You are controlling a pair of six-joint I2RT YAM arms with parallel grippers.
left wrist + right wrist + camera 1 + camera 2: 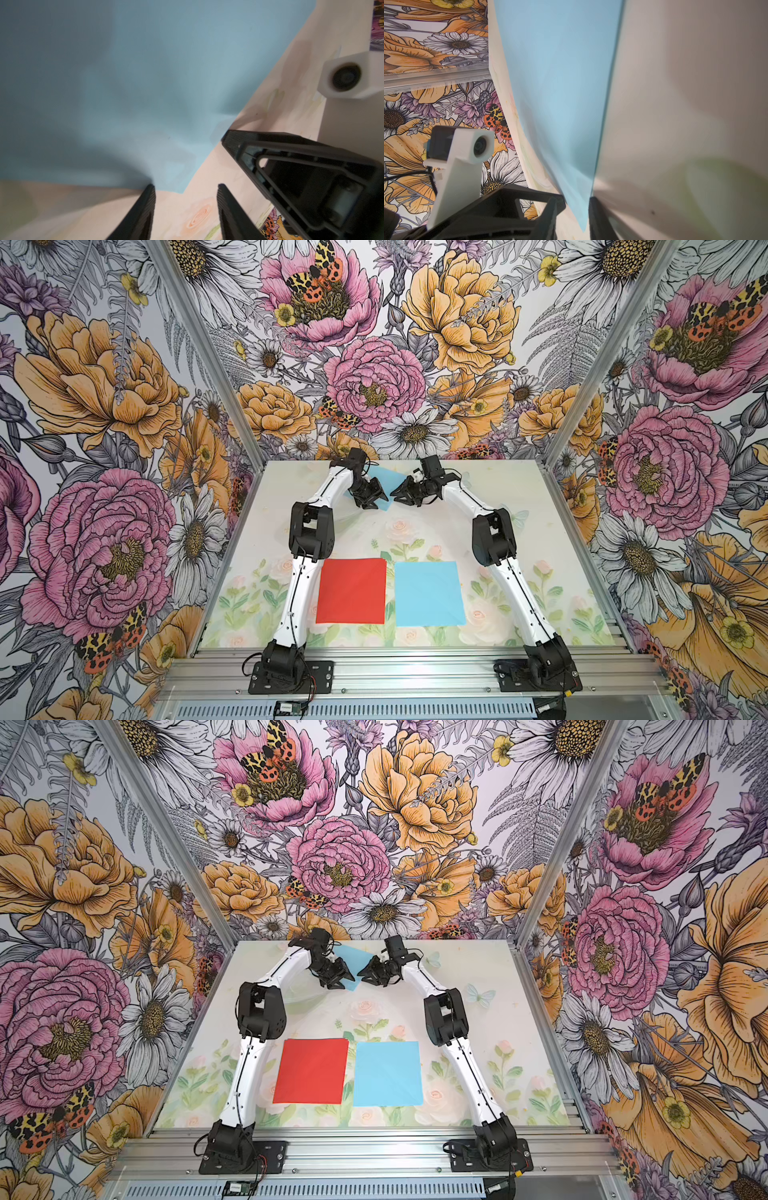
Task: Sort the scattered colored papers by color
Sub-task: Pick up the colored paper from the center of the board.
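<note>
one red paper (351,591), two blue papers (429,593) (388,485)

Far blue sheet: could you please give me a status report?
Left tool open at far blue sheet. Right tool astride its corner, grip unclear. Red sheet, near blue sheet well clear.

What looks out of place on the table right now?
The light sky-blue square paper sheet at the far end lies skewed between the left gripper and right gripper, buckled near the left fingers. The near red square paper and blue square paper lie flat and tidy.
</note>
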